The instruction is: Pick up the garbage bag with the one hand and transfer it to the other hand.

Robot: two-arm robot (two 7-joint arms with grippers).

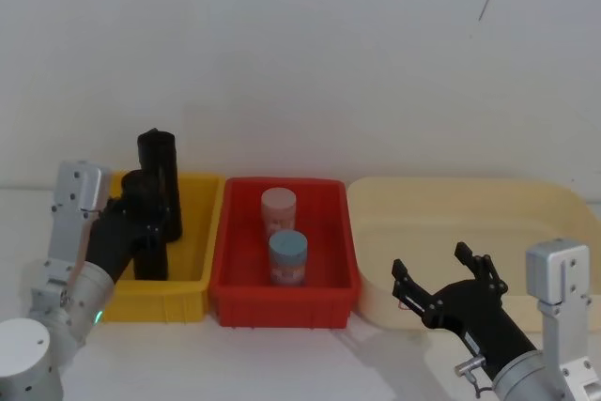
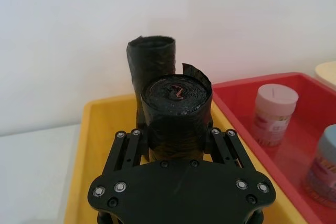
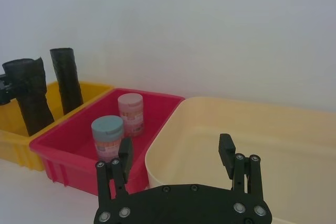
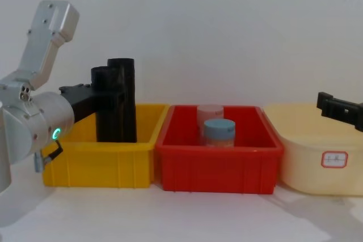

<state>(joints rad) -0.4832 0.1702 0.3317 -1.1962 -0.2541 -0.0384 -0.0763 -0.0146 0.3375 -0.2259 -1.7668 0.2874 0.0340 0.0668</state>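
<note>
The garbage bag is clamped partway up between the closed fingers of the left hand. It is held upright inside the yellow bin, just beside a slimmer black roll and nearer the robot. It is seen as a matte-black roll, wrinkled and coiled at its top. A pink-lidded jar and a blue-lidded jar are contained in the red bin. The right hand is spread wide, nothing gripped, at the front of the cream tub. All bins are set on the white desk.

Slimmer roll close behind garbage bag
</note>
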